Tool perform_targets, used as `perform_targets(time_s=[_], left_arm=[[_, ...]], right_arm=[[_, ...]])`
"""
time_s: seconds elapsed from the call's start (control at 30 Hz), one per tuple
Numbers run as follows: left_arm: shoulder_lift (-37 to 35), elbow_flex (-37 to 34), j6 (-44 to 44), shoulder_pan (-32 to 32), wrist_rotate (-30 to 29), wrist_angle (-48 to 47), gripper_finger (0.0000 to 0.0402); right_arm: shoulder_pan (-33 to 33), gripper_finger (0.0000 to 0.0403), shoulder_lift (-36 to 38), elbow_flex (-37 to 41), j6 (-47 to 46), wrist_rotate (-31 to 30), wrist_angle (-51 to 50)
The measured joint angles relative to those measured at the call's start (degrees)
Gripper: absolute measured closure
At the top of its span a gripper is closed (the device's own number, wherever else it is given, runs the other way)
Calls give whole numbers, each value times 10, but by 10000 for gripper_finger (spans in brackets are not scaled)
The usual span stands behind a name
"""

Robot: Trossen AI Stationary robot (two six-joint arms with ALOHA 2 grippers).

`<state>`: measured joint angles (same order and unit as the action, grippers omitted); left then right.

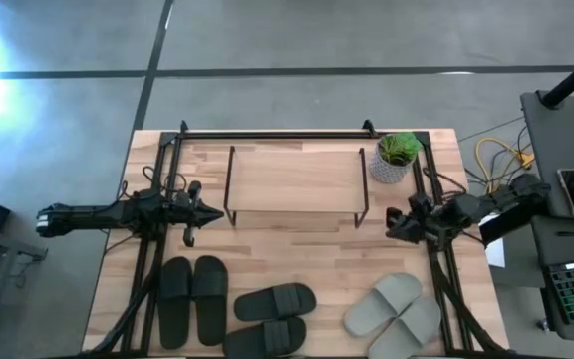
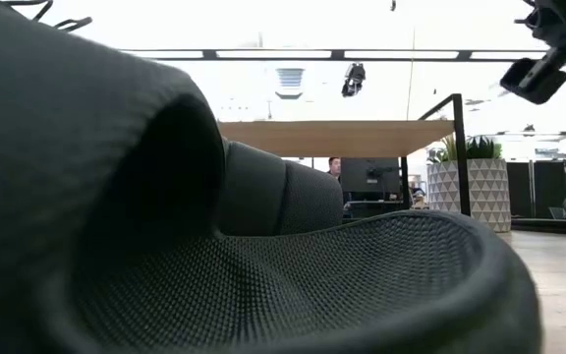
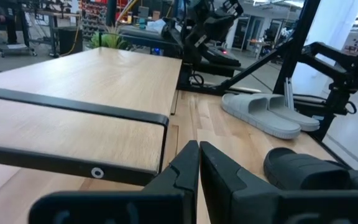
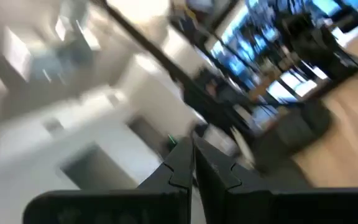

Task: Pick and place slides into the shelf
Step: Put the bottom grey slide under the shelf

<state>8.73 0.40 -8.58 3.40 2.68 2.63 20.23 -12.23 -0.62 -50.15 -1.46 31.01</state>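
Observation:
Three pairs of slides lie sole-down along the table's near edge: a dark olive-green pair on the left, a black pair in the middle, and a pale grey pair on the right. One black slide fills the low view. The shelf stands on its thin black wire legs at the table's far middle. My left gripper hovers shut by the shelf's left legs, with its fingers together. My right gripper hovers shut by the shelf's right legs and touches nothing.
A potted plant in a white patterned pot stands at the shelf's far right corner. Black arm frames run along the table's left and right edges. Bare wood lies between the shelf and the slides. A laptop and cables sit beyond the right edge.

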Motion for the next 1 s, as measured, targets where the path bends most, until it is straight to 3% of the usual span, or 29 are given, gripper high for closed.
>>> perform_targets(time_s=[0.17, 0.33, 0.47, 0.53, 0.7, 0.87, 1.0], left_arm=[[1, 0, 0, 0, 0, -1, 402], [1, 0, 0, 0, 0, -2, 402], [1, 0, 0, 0, 0, -1, 402], [2, 0, 0, 0, 0, -1, 402], [3, 0, 0, 0, 0, -1, 402], [3, 0, 0, 0, 0, -2, 402], [3, 0, 0, 0, 1, -1, 402]], right_arm=[[0, 392, -43, -1, -49, -85, 197], [0, 392, -51, -1, 40, -138, 307], [0, 392, -51, -2, 136, -246, 346], [0, 392, -53, -11, 185, -294, 343], [0, 392, -129, -70, 277, -340, 316], [-1, 392, -276, -180, 230, -459, 267], [0, 392, -393, -275, 166, -420, 164]])
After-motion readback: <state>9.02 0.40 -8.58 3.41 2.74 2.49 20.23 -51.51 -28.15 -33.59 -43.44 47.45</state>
